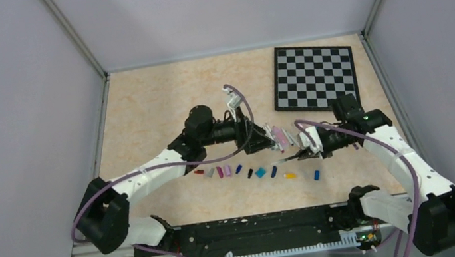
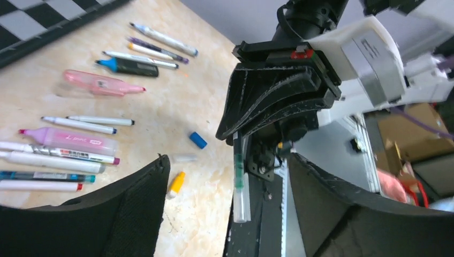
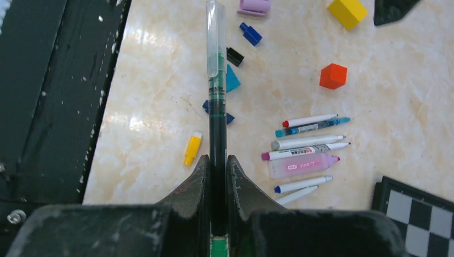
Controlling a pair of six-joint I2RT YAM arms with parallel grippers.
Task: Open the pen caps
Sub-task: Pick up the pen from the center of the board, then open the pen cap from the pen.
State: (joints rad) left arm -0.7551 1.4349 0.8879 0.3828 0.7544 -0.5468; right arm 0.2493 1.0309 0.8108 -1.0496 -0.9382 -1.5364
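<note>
**A:** What is the right gripper point(image 3: 217, 160) doing?

**B:** Its fingers are clamped on a green pen point(image 3: 217, 120), with the barrel pinched between them. The pen sticks straight out past the fingertips, and a clear cap point(image 3: 214, 40) sits on its far end.

**A:** And the left gripper point(image 2: 229, 160)?

**B:** Its jaws stand wide apart. In its wrist view the capped end of that pen lies in the gap between the two black fingers point(image 2: 128, 214). As far as I can see it touches neither of them.

**A:** Where do the two meet?

**B:** Nose to nose above the middle of the beige table point(image 1: 142, 113), seen from the top camera.

**A:** What lies under the pen?

**B:** Loose caps on the tabletop. There is a yellow cap point(image 3: 192, 148) just beside the barrel and a dark blue cap point(image 3: 229, 118) partly hidden behind it. Further out are a cyan block point(image 3: 232, 80), a black cap point(image 3: 234, 56) and a blue cap point(image 3: 250, 33). A purple cap point(image 3: 254, 5) is cut off by the picture's top edge.

**A:** And the other pens?

**B:** A cluster of pens point(image 3: 308, 142) lies side by side, to the right in the right wrist view, with a pink highlighter point(image 3: 300, 165) among them. Near them are an orange-red cube point(image 3: 333, 76) and a yellow block point(image 3: 347, 12). A corner of the checkerboard point(image 3: 417, 214) shows beyond the cluster.
</note>
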